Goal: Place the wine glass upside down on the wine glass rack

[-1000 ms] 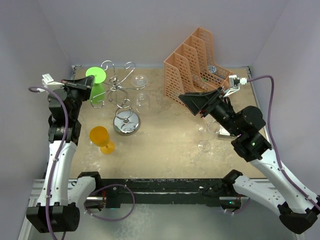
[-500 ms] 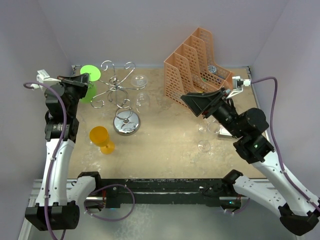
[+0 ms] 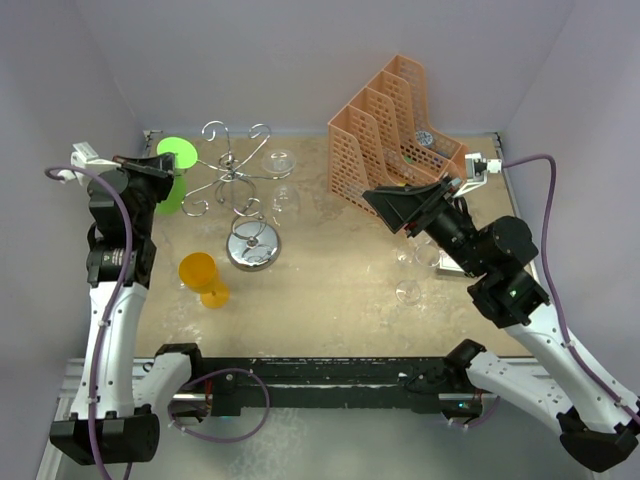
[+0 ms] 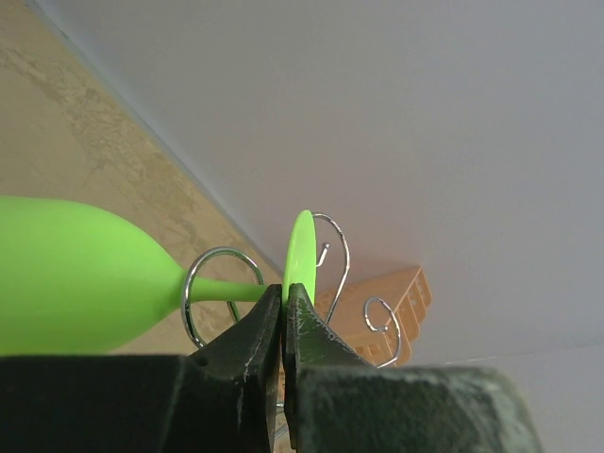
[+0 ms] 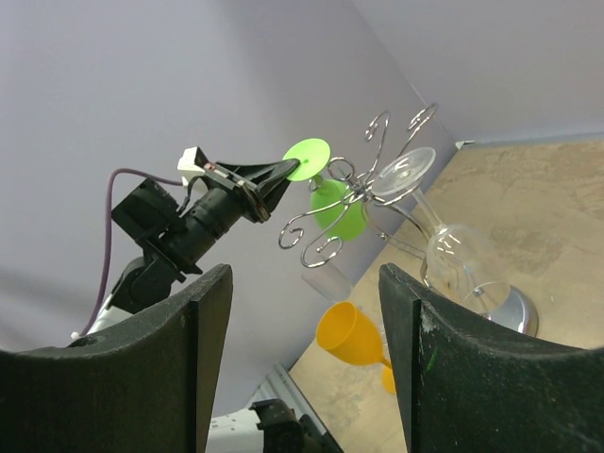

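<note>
A sandy, mottled tabletop (image 3: pixel 340 290) walled in pale lilac carries everything. Nearest, at about eight o'clock, an orange goblet (image 3: pixel 200 272) stands upright. At two o'clock the right claw (image 5: pixel 304 278) hangs with its jaws wide and nothing between them, near a faint clear glass (image 3: pixel 408 293). Farther back, at ten o'clock, the left claw (image 4: pixel 284 297) is pinched tight on the foot rim of the green wine glass (image 4: pixel 75 274). The glass is inverted, foot up and bowl down, with its stem at one curled arm of the wine glass rack (image 3: pixel 235 178). In the far corner, at one o'clock, leans an orange mesh organiser (image 3: pixel 390 120). The risk, as I judge it: if the stem is not fully inside the hook, letting go would drop the glass. A sideways tug could also rock the rack and shake off the hanging clear glasses (image 5: pixel 461 262). The left wrist view shows the stem crossing a wire loop, which the overhead view does not resolve. The right wrist view shows the bowl hanging below the arms.
</note>
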`<action>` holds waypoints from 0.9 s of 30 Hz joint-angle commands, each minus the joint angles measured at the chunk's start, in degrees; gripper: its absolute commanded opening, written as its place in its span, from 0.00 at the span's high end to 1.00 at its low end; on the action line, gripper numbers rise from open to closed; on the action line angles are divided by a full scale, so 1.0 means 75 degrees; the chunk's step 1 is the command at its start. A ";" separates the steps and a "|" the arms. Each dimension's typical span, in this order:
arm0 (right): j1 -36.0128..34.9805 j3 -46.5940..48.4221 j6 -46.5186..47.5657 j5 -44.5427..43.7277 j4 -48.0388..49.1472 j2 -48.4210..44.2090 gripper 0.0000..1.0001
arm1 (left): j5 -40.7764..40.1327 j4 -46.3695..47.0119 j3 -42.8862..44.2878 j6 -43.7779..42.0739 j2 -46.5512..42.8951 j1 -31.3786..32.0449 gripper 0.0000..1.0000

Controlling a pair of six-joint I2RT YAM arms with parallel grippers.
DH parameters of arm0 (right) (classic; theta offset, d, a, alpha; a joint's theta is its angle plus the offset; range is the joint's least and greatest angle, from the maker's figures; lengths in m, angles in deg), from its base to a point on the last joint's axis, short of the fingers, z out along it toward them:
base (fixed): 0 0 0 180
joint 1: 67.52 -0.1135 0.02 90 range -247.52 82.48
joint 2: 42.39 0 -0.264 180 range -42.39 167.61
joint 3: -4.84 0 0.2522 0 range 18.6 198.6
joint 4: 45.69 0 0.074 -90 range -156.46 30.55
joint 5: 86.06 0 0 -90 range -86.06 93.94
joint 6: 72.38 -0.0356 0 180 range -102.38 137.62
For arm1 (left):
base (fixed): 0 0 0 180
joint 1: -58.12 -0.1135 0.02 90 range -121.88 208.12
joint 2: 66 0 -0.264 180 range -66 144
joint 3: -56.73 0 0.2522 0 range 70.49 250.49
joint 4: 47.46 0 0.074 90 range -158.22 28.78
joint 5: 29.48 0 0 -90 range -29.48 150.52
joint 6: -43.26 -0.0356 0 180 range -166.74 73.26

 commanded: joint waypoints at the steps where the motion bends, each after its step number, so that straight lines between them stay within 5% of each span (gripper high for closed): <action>1: 0.0001 0.0236 0.0129 0.0017 0.0270 -0.0041 0.34 | 0.0091 0.0102 0.0332 -0.0035 -0.0323 -0.0036 1.00; 19: -0.0003 0.0193 0.0130 0.0121 0.0376 0.0061 0.34 | 0.0560 -0.0318 -0.0150 -0.0019 -0.0548 -0.0036 1.00; 27: 0.0000 0.0202 0.0046 0.0224 0.0388 0.0085 0.34 | 0.0283 -0.0926 -0.0107 -0.0206 -0.0539 -0.0037 0.90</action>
